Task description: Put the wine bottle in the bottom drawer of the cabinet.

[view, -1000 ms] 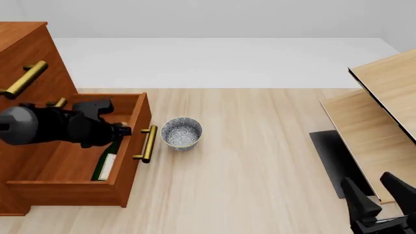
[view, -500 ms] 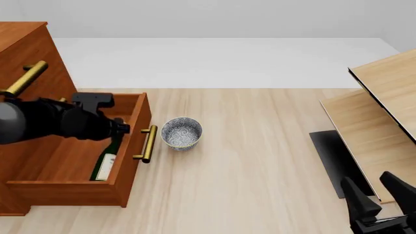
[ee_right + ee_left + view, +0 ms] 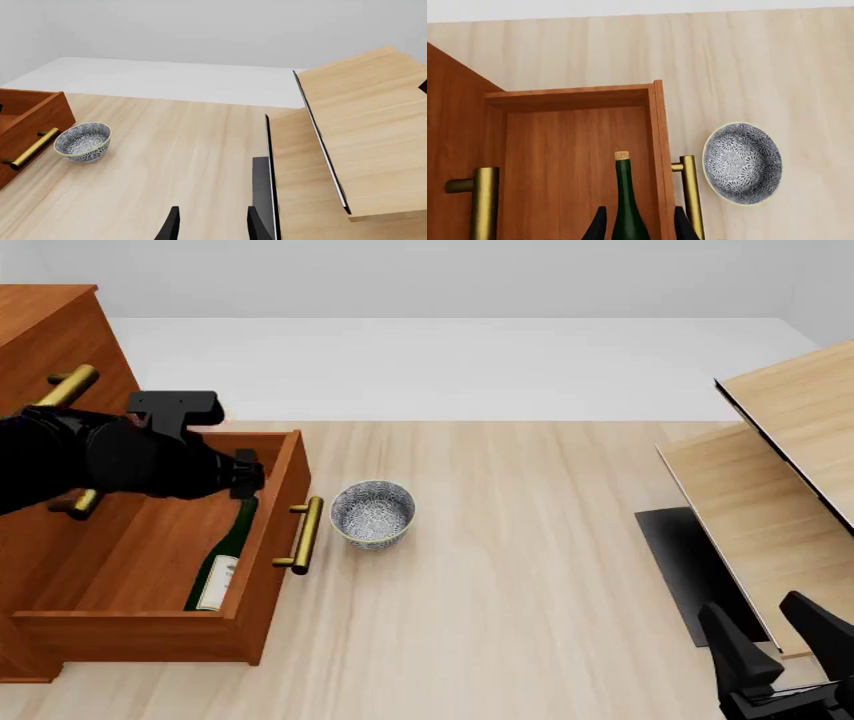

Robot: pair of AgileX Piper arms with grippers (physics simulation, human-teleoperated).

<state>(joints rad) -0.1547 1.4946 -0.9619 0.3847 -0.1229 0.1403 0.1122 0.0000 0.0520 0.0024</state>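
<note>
Two arms are shown at the release stage of the task. The wine bottle [image 3: 222, 562] is seen lying inside the bottom drawer [image 3: 147, 625], which is pulled out of the cabinet [image 3: 40, 330] at the 9 o'clock side of the front view; the bottle rests along the drawer's front panel, neck pointing toward 12 o'clock and label toward 6 o'clock. The left gripper [image 3: 244, 480] is held above the cork end. In the left wrist view its fingertips [image 3: 598, 226] are spread to either side of the bottle's shoulder with a visible gap, so the bottle is judged released rather than grasped. The right gripper [image 3: 781, 655] is parked at 5 o'clock, fingers parted and empty, beside the pale wood panels [image 3: 787, 460]. A grey patterned bowl [image 3: 372, 513] stands on the table [image 3: 534, 570] just beside the drawer handle [image 3: 302, 535]. Placement appears complete; the next move is judged to call for lifting the left arm clear without touching the bottle neck or bowl.
</note>
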